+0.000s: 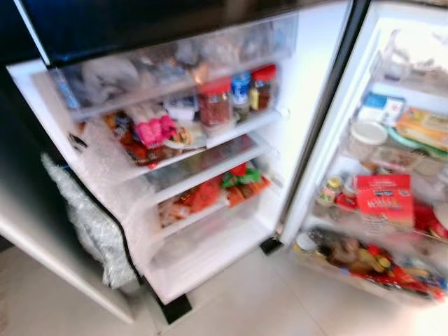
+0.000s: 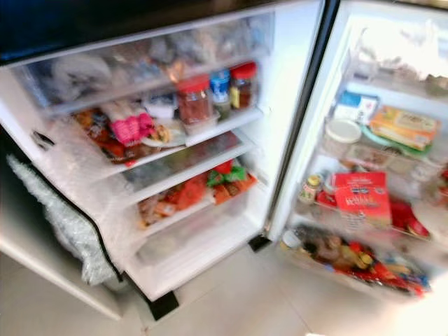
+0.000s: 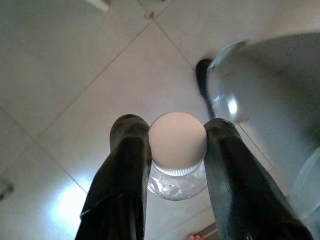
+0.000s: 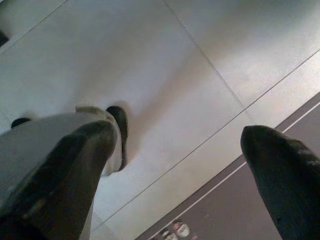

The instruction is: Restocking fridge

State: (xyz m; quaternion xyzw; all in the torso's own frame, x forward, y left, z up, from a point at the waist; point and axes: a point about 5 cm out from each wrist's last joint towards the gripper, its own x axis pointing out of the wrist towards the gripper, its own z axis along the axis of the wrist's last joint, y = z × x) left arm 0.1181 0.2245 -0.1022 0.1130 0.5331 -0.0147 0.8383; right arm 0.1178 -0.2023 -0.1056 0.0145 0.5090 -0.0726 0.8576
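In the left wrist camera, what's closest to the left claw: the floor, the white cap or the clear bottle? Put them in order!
1. white cap: between the left claw fingers.
2. clear bottle: just beyond the cap.
3. floor: farthest, behind everything.

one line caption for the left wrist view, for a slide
Left gripper shut on a clear bottle with a pale cap, held above the tiled floor.

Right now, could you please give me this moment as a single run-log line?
stage: facing open fridge | left gripper: shut on white-capped clear bottle, over tiled floor | right gripper: open, idle | door shelves: stocked
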